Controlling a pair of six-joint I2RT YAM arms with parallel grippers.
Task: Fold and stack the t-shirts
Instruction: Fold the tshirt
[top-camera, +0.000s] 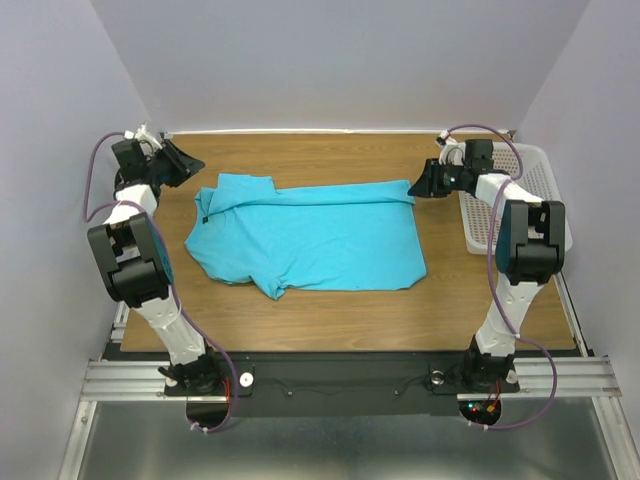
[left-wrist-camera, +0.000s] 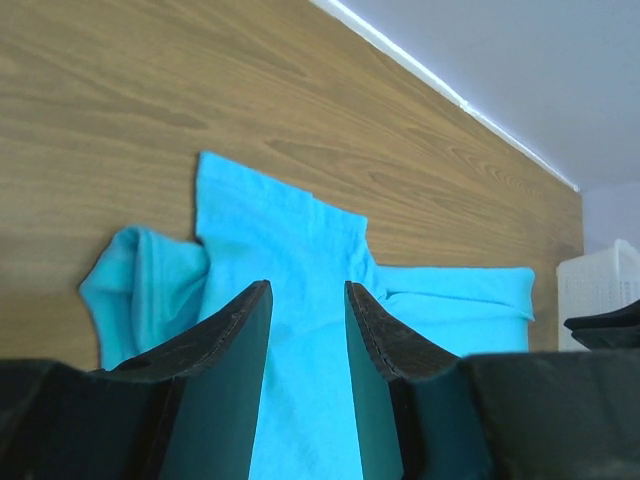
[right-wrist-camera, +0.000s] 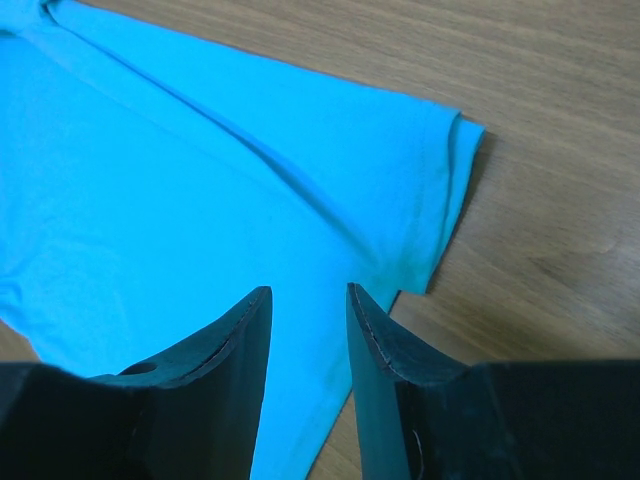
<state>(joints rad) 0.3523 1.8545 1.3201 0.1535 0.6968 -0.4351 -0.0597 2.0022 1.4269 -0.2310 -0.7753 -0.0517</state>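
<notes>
One turquoise-blue t-shirt (top-camera: 305, 235) lies partly folded in the middle of the wooden table (top-camera: 330, 305), its far edge folded over and its left end bunched. My left gripper (top-camera: 185, 165) is open and empty, above the table just off the shirt's far left corner. In the left wrist view the shirt (left-wrist-camera: 300, 250) shows between the open gripper (left-wrist-camera: 308, 290). My right gripper (top-camera: 420, 185) is open and empty at the shirt's far right corner. In the right wrist view the shirt's hemmed edge (right-wrist-camera: 440, 190) lies ahead of the open gripper (right-wrist-camera: 310, 292).
A white plastic mesh basket (top-camera: 520, 195) stands at the right edge of the table behind the right arm, and shows in the left wrist view (left-wrist-camera: 600, 285). White walls close in the table at the back and both sides.
</notes>
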